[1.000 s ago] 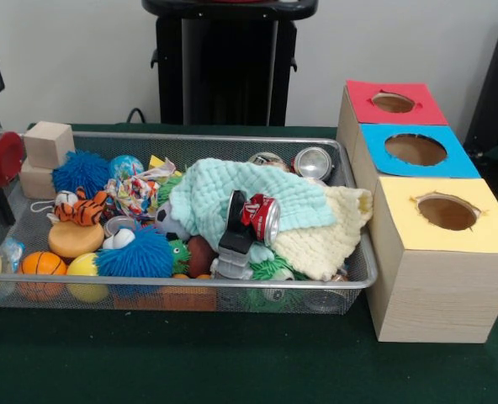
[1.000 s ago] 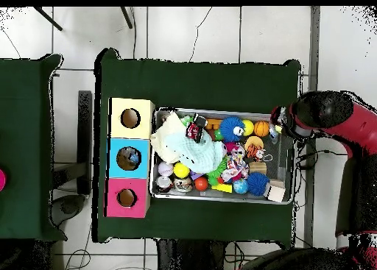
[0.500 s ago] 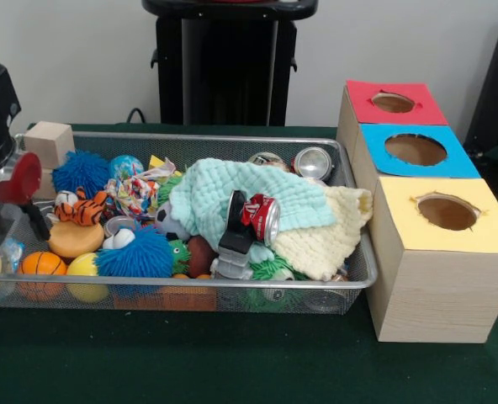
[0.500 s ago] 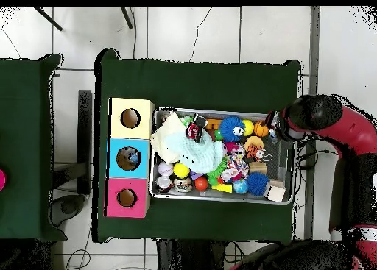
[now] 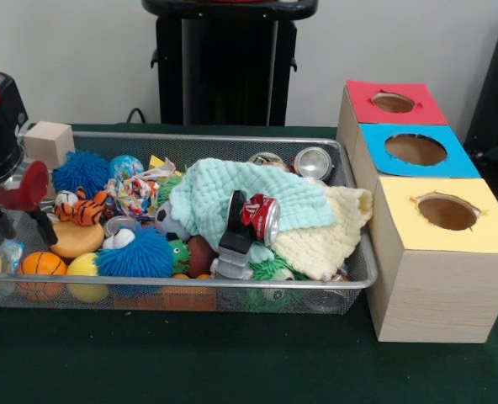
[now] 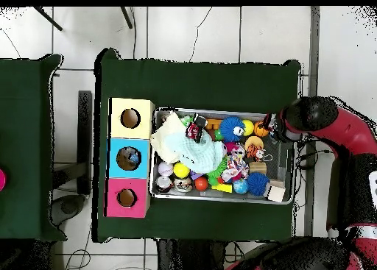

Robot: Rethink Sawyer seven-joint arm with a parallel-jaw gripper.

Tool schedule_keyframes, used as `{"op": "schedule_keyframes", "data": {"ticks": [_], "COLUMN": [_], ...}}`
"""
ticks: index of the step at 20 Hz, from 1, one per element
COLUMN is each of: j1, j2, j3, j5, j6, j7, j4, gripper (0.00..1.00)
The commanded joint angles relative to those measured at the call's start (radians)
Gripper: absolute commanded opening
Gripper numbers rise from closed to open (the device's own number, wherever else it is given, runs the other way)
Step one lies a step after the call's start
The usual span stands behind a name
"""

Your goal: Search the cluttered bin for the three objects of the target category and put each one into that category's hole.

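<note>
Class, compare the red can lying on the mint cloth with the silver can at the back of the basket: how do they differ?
The red can lies on top of the mint cloth, fully exposed; the silver can sits behind it against the basket's far rim, partly hidden. The red can shows a printed red side; the silver can shows mainly its bare metal end. Both lie tipped over.

1. I see the bin [image 5: 350, 282] on the tabletop [image 5: 232, 362], three boxes [image 5: 438, 252] touching its right end.
2. A can [image 5: 264, 217] lies on the cloths [image 5: 232, 198] inside.
3. The gripper [image 5: 18, 225] hangs over the bin's left end.
</note>
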Motion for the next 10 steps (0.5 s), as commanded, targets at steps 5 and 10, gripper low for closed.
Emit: {"op": "schedule_keyframes", "data": {"ticks": [5,10], "j1": [-0.022,-0.039], "j2": [0.011,0.033], "j3": [0.064,0.068], "j5": [-0.003,-0.009], "j6": [-0.010,-0.014], "j7": [-0.118,-0.139], "j4": [0.104,0.074], "gripper": [1.00,1.00]}}
